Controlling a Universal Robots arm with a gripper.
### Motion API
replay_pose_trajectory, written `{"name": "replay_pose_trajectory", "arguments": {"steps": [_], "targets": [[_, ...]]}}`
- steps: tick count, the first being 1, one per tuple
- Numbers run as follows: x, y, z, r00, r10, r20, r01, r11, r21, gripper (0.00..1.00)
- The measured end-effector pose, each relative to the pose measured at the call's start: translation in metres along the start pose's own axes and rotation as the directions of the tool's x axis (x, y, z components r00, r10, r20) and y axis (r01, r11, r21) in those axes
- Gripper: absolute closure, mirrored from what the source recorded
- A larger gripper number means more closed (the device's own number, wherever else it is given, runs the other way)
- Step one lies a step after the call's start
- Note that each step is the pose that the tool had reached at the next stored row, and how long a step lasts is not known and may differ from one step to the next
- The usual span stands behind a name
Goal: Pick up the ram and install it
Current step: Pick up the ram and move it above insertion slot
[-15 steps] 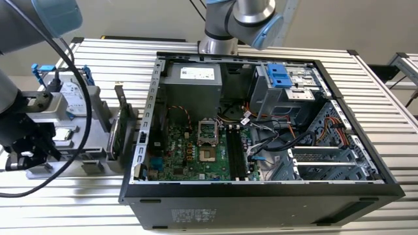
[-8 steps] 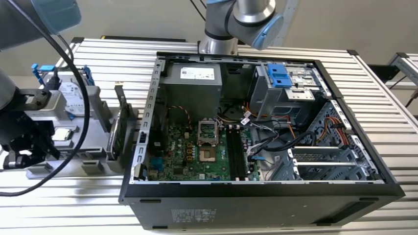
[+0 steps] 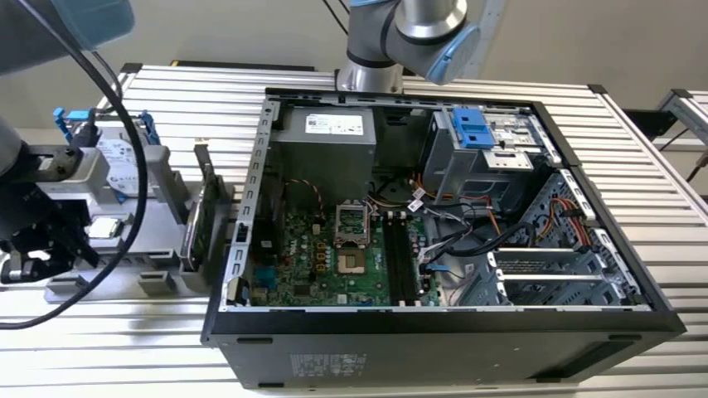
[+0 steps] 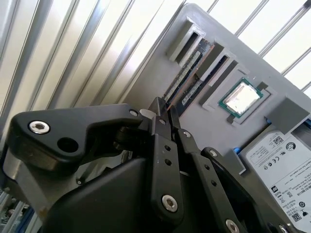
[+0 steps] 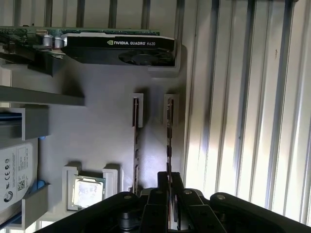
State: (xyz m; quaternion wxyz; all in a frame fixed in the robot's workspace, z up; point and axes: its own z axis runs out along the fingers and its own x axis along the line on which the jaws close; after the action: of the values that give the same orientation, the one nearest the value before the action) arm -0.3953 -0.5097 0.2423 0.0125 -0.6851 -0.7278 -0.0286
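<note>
Near end of the ram [image 5: 168,145] behind the gripper [image 5: 169,175].

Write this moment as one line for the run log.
stage: pick | hand: shut on ram | ram: lifted out of grey holder slot | second stick: in the neighbouring slot

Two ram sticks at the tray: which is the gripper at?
The outer ram, by the tray's edge, farther from the CPU; the gripper sits over its end. The other stick lies nearer the CPU.

Arm [image 3: 404,25] stretched out — hand [image 4: 163,108] with fingers [image 5: 176,187] pinched close together.
</note>
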Motion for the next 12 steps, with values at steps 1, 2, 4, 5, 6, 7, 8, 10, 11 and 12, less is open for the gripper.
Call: {"name": "replay_pose_trajectory", "arguments": {"steps": [1,2,4,5,6,7,8,10,11,12], "targets": [[0.0001,0.0000,-0.0009,1.0000,0.000,0.0000,0.000,1.0000,0.0000,1.00],[0.0001,0.0000,-0.0018,1.0000,0.000,-0.0001,0.000,1.0000,-0.0001,1.00],[0.0003,0.0001,-0.0037,1.0000,0.000,0.0000,0.000,1.0000,0.0000,1.00],[0.0003,0.0001,-0.0046,1.0000,0.000,-0.0001,0.000,1.0000,-0.0001,1.00],[0.0004,0.0001,-0.0056,1.0000,0.000,-0.0001,0.000,1.0000,-0.0001,1.00],[0.0004,0.0002,-0.0065,1.0000,0.000,-0.0002,0.000,1.0000,-0.0002,1.00],[0.0005,0.0002,-0.0073,1.0000,0.000,-0.0002,0.000,1.0000,-0.0001,1.00],[0.0005,0.0002,-0.0090,1.0000,0.000,-0.0003,0.000,1.0000,-0.0001,1.00],[0.0006,0.0002,-0.0096,1.0000,0.000,-0.0003,0.000,1.0000,0.0000,1.00],[0.0006,0.0001,-0.0098,1.0000,0.000,-0.0004,0.000,1.0000,0.0001,1.00]]}}
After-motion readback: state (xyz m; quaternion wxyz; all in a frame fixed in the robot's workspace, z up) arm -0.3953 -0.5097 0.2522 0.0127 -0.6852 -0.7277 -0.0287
